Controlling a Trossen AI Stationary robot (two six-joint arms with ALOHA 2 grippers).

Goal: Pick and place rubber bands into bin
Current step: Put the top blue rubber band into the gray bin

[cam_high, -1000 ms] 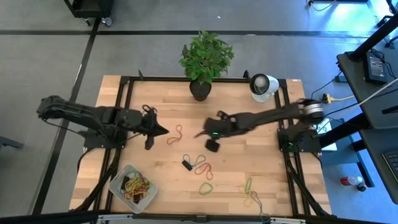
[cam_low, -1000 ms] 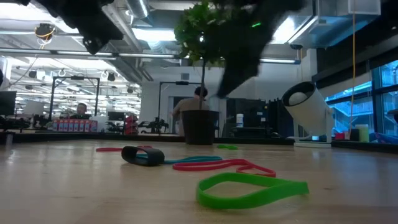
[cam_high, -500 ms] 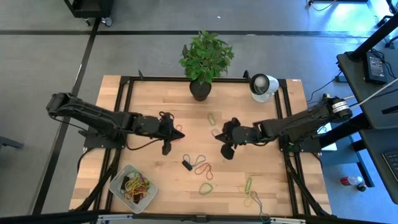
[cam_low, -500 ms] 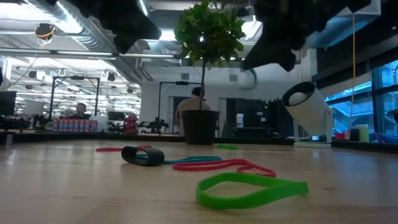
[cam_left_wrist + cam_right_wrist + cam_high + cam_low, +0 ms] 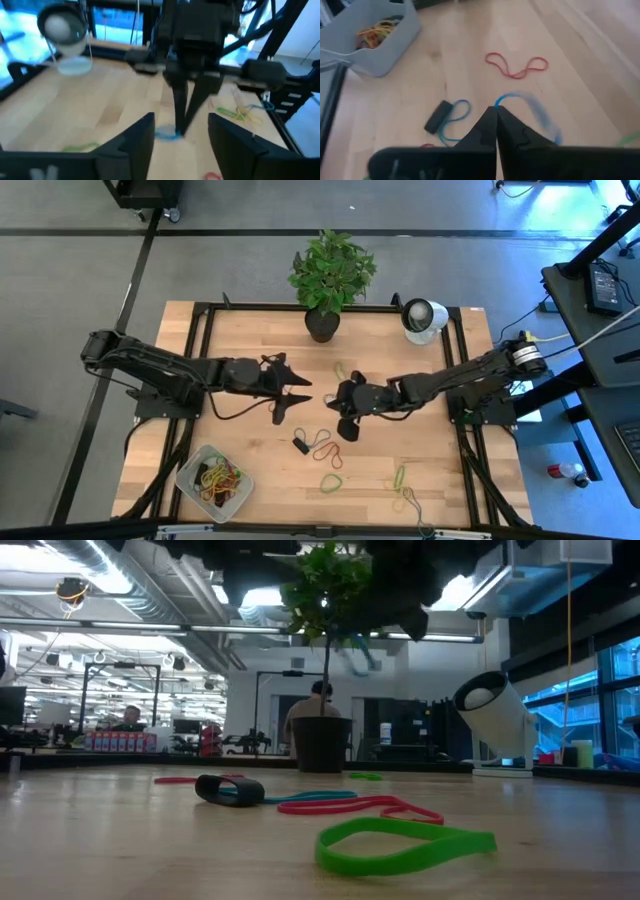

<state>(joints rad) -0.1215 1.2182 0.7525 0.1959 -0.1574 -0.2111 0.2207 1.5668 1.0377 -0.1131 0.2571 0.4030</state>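
– rubber bands (image 5: 327,448) are mostly loose on the table, from the middle down to about 5 o'clock. only a small tangle is in the bin (image 5: 185,473), at the 7 o'clock corner.

– what changed just now?

– the left gripper (image 5: 303,387) was clenched a second ago, back towards 9 o'clock. now its fingers have sprung apart and it has slid to the table's middle. the right gripper (image 5: 496,111) was already there, so the two are nearly tip to tip.

– is the right one carrying anything?

– yes. its jaws are pinched tight on a blue band (image 5: 530,105), which dangles from the very tip.

– so a handover?

– that's my guess. the bin is on the left arm's side, and the left fingers gape right at that band. nothing new has reached the bin yet, though.

– what can't you make out?

– the blue band is a blur, so i can't tell how much of it is caught. i see nothing between the left fingers. a red band lay by that gripper a second ago, and from above i can't find it now; the arm may be covering it. the table-level camera cuts both grippers off at the top, showing green, red and blue bands and a small black block (image 5: 300,445).
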